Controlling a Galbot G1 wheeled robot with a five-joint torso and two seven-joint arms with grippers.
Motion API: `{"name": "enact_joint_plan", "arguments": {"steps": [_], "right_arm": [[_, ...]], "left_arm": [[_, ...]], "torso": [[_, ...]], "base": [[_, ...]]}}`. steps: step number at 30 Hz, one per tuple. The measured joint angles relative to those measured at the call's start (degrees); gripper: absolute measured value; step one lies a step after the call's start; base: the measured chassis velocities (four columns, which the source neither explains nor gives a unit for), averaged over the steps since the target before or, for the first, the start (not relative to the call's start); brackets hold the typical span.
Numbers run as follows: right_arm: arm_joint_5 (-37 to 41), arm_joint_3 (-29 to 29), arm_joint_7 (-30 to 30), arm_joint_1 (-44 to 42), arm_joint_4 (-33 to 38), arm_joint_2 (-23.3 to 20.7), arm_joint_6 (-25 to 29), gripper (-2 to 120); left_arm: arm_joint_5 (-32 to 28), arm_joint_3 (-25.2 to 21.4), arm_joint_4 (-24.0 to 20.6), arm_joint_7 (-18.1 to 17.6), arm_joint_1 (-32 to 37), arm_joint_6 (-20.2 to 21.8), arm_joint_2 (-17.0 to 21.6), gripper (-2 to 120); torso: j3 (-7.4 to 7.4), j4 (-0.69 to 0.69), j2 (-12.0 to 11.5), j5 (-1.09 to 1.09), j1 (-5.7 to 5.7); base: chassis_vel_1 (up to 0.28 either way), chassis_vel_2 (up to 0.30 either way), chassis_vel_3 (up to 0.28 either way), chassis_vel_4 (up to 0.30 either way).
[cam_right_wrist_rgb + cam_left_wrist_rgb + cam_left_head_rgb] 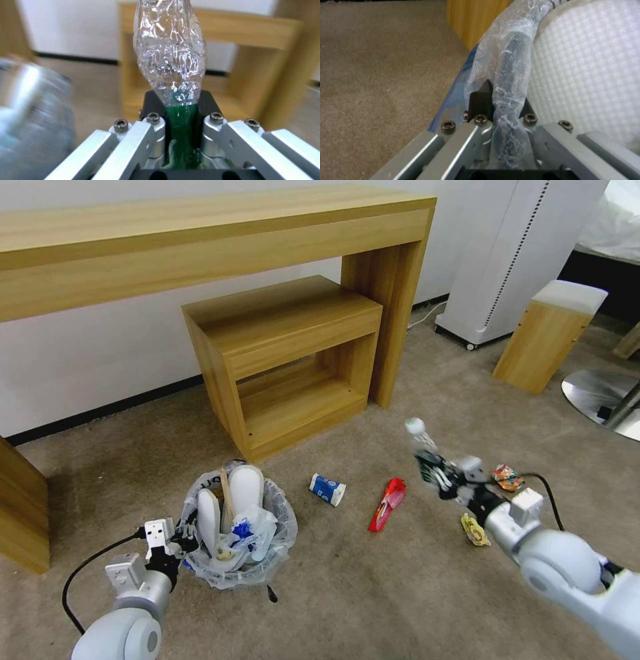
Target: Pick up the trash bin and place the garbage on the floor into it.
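Right pincer (181, 110) clamped on bottle (170, 55)

Beige short-pile carpet (373, 593) covers the floor, meeting a white wall (87, 360) along a dark baseboard (100, 413). At twelve o'clock a long light-wood console table (200, 240) stands against that wall, and a lower open-fronted wooden side table (287, 360) sits tucked under it. Toward two o'clock stands a tall white appliance (507, 253), with a small wooden stool with a white top (550, 333) just beside it. At three o'clock a round metal base (597, 397) rests on the carpet.
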Motion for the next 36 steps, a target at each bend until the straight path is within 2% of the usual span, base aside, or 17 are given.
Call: {"name": "enact_joint_plan", "arguments": {"steps": [3,4,6,7,10,12,14,17,20,26,36], "right_arm": [[2.0,-2.1,-2.8,2.7,2.2,-0.6,0.5,10],[2.4,-2.6,-3.8,3.1,3.4,-1.1,0.7,10],[2.5,-3.0,-4.3,3.3,3.9,-1.2,0.8,10],[3.0,-4.5,-5.7,4.4,5.0,-1.5,1.1,10],[3.6,-6.9,-8.6,7.2,6.3,-2.4,1.2,10],[3.8,-7.4,-8.9,7.8,6.4,-2.6,1.2,10],[4.6,-12.1,-9.5,13.2,6.9,-3.4,0.7,10],[4.8,-15.0,-9.5,16.2,6.7,-3.4,-0.7,10],[5.4,-16.9,-9.0,17.7,6.7,-3.3,-2.0,10],[6.3,-24.6,-8.0,22.9,4.7,0.0,-2.9,10],[6.3,-27.9,-8.6,24.8,2.9,2.9,-2.6,10]], "left_arm": [[0.1,1.0,0.1,0.0,-0.8,0.7,0.1,2],[0.1,1.7,0.5,0.0,-1.4,1.1,0.2,2],[0.1,2.0,0.6,0.0,-1.5,1.2,0.3,2],[0.1,2.5,0.7,0.0,-1.7,1.6,0.3,2],[0.2,3.2,0.8,-0.1,-2.0,2.0,0.4,2],[0.3,3.3,0.8,-0.1,-2.0,2.1,0.4,2],[0.6,3.8,0.4,-0.1,-2.0,2.3,0.3,2],[0.9,4.0,-0.4,-0.1,-1.7,2.4,0.0,2],[1.2,4.3,-0.9,0.0,-1.5,2.5,-0.1,2],[1.9,4.6,-3.2,0.3,-0.2,2.5,-0.5,2],[1.4,4.2,-5.2,1.1,1.1,2.7,1.5,2]], "torso": [[0.0,0.02,0.0,0.02,0.0],[-0.01,-0.04,0.0,-0.05,0.0],[-0.01,-0.06,0.0,-0.06,0.0],[-0.01,-0.06,0.0,0.02,0.0],[-0.01,-0.02,0.0,-0.01,0.0],[-0.01,-0.02,0.0,0.0,0.0],[-0.01,-0.02,0.0,-0.04,0.0],[-0.01,0.0,0.0,0.02,0.0],[-0.01,-0.01,0.0,-0.02,0.0],[-0.01,0.0,0.0,0.01,0.0],[-0.01,-0.02,0.0,-0.02,0.0]], "base": [[0.0,0.0,0.0,0.0],[0.0,0.0,0.0,0.0],[0.0,0.0,0.0,0.0],[0.0,0.0,0.0,0.0],[0.0,0.0,0.0,0.0],[0.0,0.0,0.0,0.0],[0.0,0.0,0.0,0.0],[0.0,0.0,0.0,0.0],[0.0,0.0,0.0,0.0],[0.0,0.0,0.0,0.0],[0.0,0.0,0.0,0.0]]}}
